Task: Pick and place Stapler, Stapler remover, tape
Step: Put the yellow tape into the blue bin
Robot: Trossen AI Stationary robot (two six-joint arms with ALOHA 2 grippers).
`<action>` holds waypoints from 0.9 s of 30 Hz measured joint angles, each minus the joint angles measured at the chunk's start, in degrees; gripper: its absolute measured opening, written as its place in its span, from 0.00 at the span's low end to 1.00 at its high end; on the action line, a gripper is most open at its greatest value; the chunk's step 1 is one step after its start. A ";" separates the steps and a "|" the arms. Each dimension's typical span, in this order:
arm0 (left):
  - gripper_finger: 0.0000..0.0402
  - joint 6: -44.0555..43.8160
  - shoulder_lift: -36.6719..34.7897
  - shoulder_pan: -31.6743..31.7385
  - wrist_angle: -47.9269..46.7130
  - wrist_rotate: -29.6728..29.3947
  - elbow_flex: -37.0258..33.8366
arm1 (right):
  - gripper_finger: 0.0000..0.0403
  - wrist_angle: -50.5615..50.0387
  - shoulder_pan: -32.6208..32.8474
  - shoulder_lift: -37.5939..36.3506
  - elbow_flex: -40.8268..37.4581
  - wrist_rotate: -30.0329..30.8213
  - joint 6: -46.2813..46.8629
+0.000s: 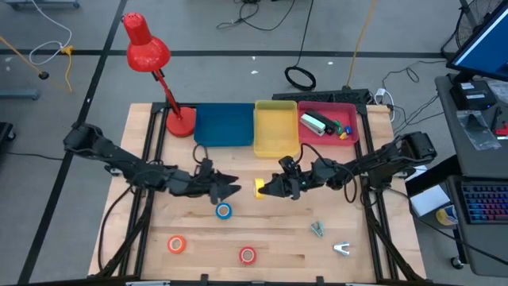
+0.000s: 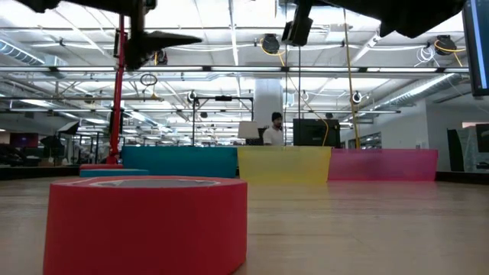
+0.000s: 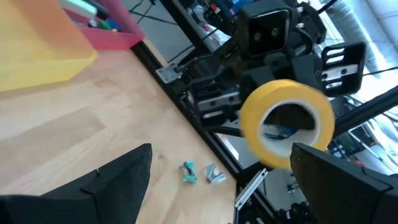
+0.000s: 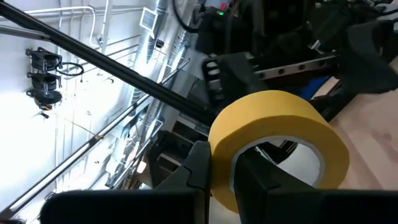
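right gripper (image 1: pixel 266 188): at table centre, fingers clamped on yellow ring-shaped tape roll (image 4: pixel 277 146) | left gripper (image 1: pixel 230 187): at its 9 o'clock, fingers wide apart, holding nothing | blue tape roll (image 1: pixel 223 210): on wooden table (image 1: pixel 278 238), at 6 o'clock of left gripper

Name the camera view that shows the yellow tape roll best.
The right wrist view: the yellow tape roll fills it, clamped by the right gripper. The left wrist view shows it smaller; the high view gives a yellow speck; the low view misses it.

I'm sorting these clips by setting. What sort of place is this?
Probably a robotics lab or workshop in a large industrial hall: a wooden table on a concrete floor with loose cables, exposed ceiling pipes and lights, and a person at a monitor behind.
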 joint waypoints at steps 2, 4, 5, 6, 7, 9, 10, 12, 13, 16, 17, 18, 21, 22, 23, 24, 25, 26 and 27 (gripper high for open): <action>0.94 1.28 2.25 1.10 0.07 1.83 2.67 | 0.07 -0.01 0.00 0.01 0.00 -0.01 -0.04; 0.94 2.28 4.16 2.21 -0.07 3.97 4.79 | 0.07 0.05 0.00 0.02 0.00 -0.03 -0.10; 0.94 2.57 5.03 2.71 -0.08 4.87 5.85 | 0.07 0.02 0.00 0.02 0.00 -0.07 -0.15; 0.94 2.79 5.79 3.21 -0.04 5.87 6.77 | 0.07 -0.02 0.00 0.02 0.00 -0.09 -0.34; 0.94 3.21 6.48 3.69 -0.04 6.59 7.53 | 0.07 -0.04 0.00 0.02 0.00 -0.11 -0.51; 0.94 3.75 7.66 4.40 -0.15 8.14 8.93 | 0.07 0.04 0.00 0.01 0.00 -0.14 -0.83; 0.94 3.75 8.28 4.68 -0.39 8.80 9.55 | 0.07 0.18 0.00 0.01 0.00 -0.23 -0.89; 0.94 3.71 9.22 5.12 -0.65 9.90 10.45 | 0.07 0.23 0.05 -0.02 0.00 -0.78 -0.99; 0.94 3.67 9.55 5.20 -0.62 10.48 10.63 | 0.07 0.26 0.11 -0.02 0.00 -1.04 -1.02; 0.94 2.90 10.52 5.50 -1.33 10.02 10.66 | 0.07 0.36 0.21 0.02 0.09 -1.39 -1.01; 0.94 2.55 10.79 5.57 -1.67 9.45 10.63 | 0.07 0.46 0.19 0.02 0.09 -1.22 -1.01; 0.94 2.26 10.83 5.58 -1.83 8.99 10.63 | 0.07 0.62 0.18 0.02 0.09 -1.23 -1.01; 0.94 1.92 10.56 5.44 -1.33 8.42 10.66 | 0.07 0.49 0.26 0.02 0.09 -1.52 -1.01; 0.94 1.90 10.57 5.54 -1.39 8.38 10.65 | 0.07 0.46 0.26 0.02 0.09 -1.53 -1.01; 0.94 1.90 10.63 5.64 -1.51 8.21 10.65 | 0.07 0.43 0.24 0.02 0.09 -1.50 -1.01; 0.94 1.90 10.67 5.73 -1.59 7.95 10.65 | 0.07 0.41 0.24 0.02 0.09 -1.47 -1.01; 0.94 1.85 10.66 5.90 -1.53 7.76 10.65 | 0.07 0.41 0.17 0.02 0.09 -1.40 -1.02; 0.94 1.81 10.62 5.95 -1.44 7.55 10.65 | 0.07 0.40 0.17 0.02 0.09 -1.40 -1.01; 0.94 1.79 10.62 5.98 -1.44 7.36 10.65 | 0.07 0.40 0.17 0.02 0.09 -1.38 -1.01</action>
